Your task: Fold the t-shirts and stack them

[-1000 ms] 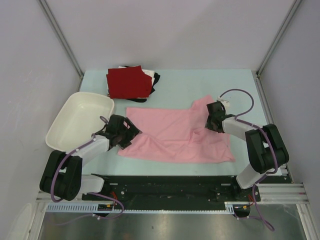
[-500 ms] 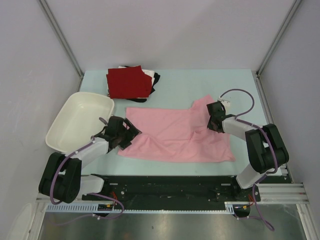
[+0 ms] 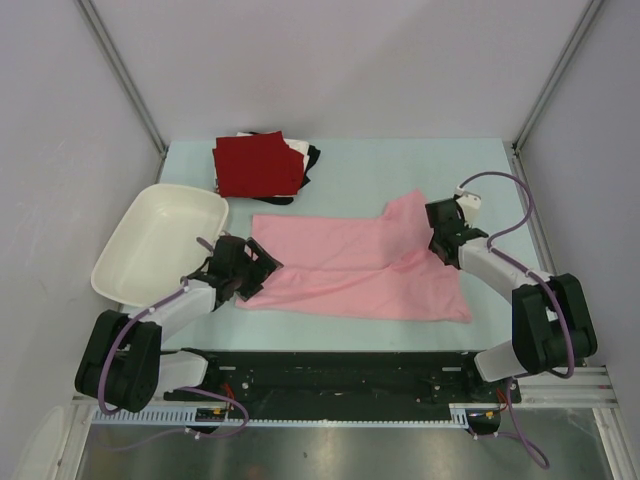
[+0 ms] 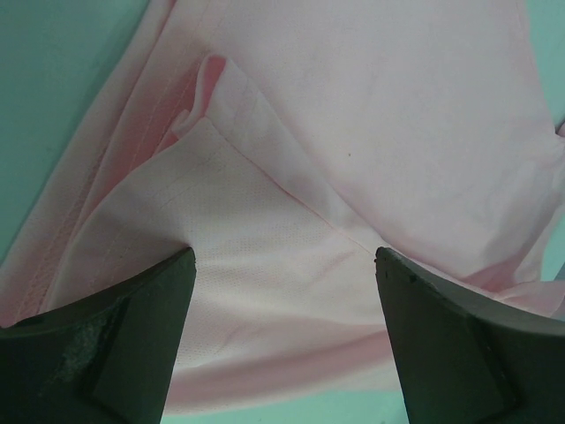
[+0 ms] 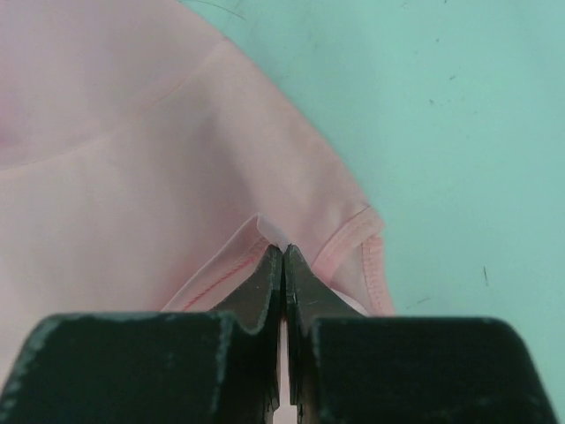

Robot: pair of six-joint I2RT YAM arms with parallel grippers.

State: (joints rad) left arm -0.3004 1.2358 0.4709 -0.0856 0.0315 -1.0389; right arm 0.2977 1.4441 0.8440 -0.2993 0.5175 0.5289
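The soft, creased light pink t-shirt (image 3: pixel 350 275) lies spread flat on the smooth teal desk (image 3: pixel 400 170). The right claw (image 5: pixel 282 256) pinches its stitched hem. The left claw (image 4: pixel 282 258) is spread wide over the shirt's folded bottom end.

Behind spread shirt (image 3: pixel 350 270), folded stack (image 3: pixel 258 166); tub (image 3: pixel 160 240) left.

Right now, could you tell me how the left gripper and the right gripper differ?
The left gripper has its jaws wide open; the right gripper has them shut. The left gripper holds nothing, poised at the left end of the pink shirt; the right gripper pinches a hemmed edge at its right end. Both are down low at the same shirt.
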